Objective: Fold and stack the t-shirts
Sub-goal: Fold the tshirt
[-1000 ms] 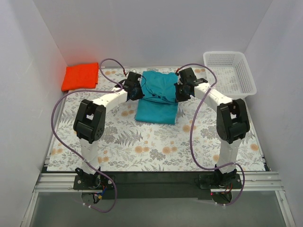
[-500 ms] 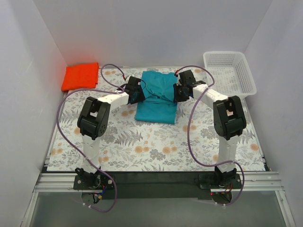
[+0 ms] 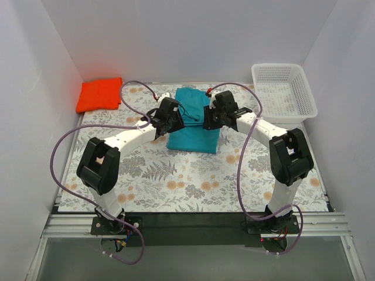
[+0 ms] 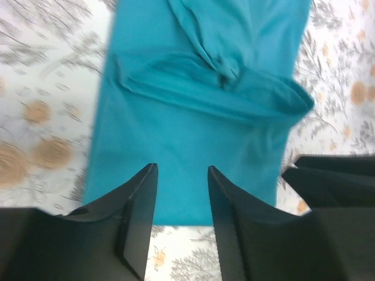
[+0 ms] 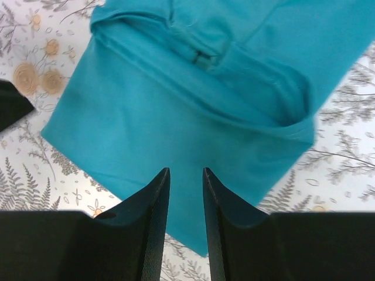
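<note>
A teal t-shirt [image 3: 193, 136] lies partly folded in the middle of the floral mat, with a loose fold and the collar across its far half. It also shows in the left wrist view [image 4: 193, 129] and the right wrist view [image 5: 193, 99]. My left gripper [image 3: 168, 117] hovers over its left edge, open and empty [image 4: 182, 170]. My right gripper [image 3: 211, 115] hovers over its right edge, jaws slightly apart and empty [image 5: 186, 171]. A folded orange t-shirt [image 3: 99, 93] lies at the far left corner.
A white plastic basket [image 3: 284, 91] stands at the far right corner. White walls close in the mat on the left, back and right. The right gripper's black body shows at the right edge of the left wrist view [image 4: 331, 175].
Both grippers have let go of the teal shirt and moved inward and up over it. The top part of the shirt still lies spread out on the far side.
</note>
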### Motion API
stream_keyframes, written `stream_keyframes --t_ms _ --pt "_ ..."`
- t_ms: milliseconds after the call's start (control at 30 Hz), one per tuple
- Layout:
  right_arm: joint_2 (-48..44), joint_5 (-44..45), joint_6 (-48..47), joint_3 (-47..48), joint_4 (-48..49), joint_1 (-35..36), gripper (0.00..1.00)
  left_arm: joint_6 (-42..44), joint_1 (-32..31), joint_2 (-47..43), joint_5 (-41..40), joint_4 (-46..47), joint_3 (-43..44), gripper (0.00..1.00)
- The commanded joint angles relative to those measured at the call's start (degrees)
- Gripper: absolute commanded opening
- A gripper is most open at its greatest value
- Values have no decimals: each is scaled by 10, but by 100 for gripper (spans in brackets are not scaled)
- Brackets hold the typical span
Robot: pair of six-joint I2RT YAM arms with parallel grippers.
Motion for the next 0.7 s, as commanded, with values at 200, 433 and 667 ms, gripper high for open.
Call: stream_keyframes --t_ms 200,433,667 --pt "23 -12 -14 -2 50 17 34 -43 -20 52 -3 -15 -45 11" --pt "102 -1 -27 50 51 15 29 -71 -20 69 20 -17 -85 8" --pt "173 -5 -11 150 51 -20 27 -65 -20 46 60 -59 -130 7"
